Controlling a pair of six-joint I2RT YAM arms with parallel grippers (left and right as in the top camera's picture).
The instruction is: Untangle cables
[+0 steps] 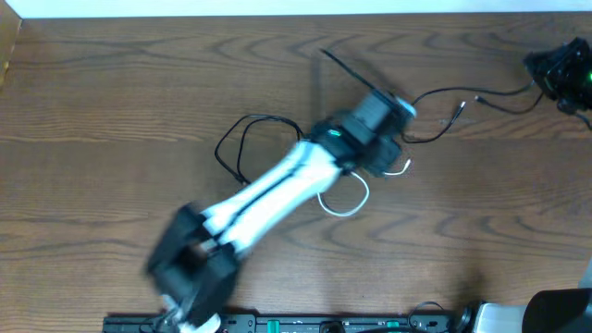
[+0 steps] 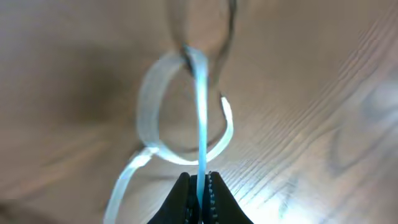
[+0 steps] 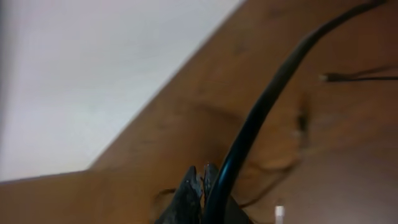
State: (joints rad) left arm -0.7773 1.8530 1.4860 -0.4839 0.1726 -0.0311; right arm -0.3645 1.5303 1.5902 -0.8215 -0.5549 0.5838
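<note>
Two-handed, pulling the tangle apart from opposite sides. Starting with the left gripper [image 2: 199, 185]: clamped hard on the white cord [image 2: 200, 112], jaws down to a sliver, drawing that strand straight and taut up the left wrist view. Probably lifting it to slide it out through its own curl below and clear of a dark strand [image 2: 185, 55] met at the top, too blurred there to call knotted or merely crossing. Over to the right gripper [image 3: 202, 180]: narrow, nearly shut, with the black cord [image 3: 273, 93] rising right at the tips and sweeping off above the table [image 3: 348, 155]. Reads as pinched, and judged as an anchor, holding one end far off to give the pull from the middle something to work against. Seen from overhead, reaches the left arm [image 1: 268, 199] long and diagonal from the near-left base out to mid-table, wrist bent down over the crossing, smeared in the frame. Parks the right at the far right edge, well apart, only partly in shot. As for where everything lies: white curl on the wood just beside the left wrist, on the near side; a black loop [image 1: 242, 146] slack to the left of that wrist; black cord trailing rightward all the way to the right gripper. Not yet separated, by the look of things, with any meeting of white and black hidden under the wrist from above.
</note>
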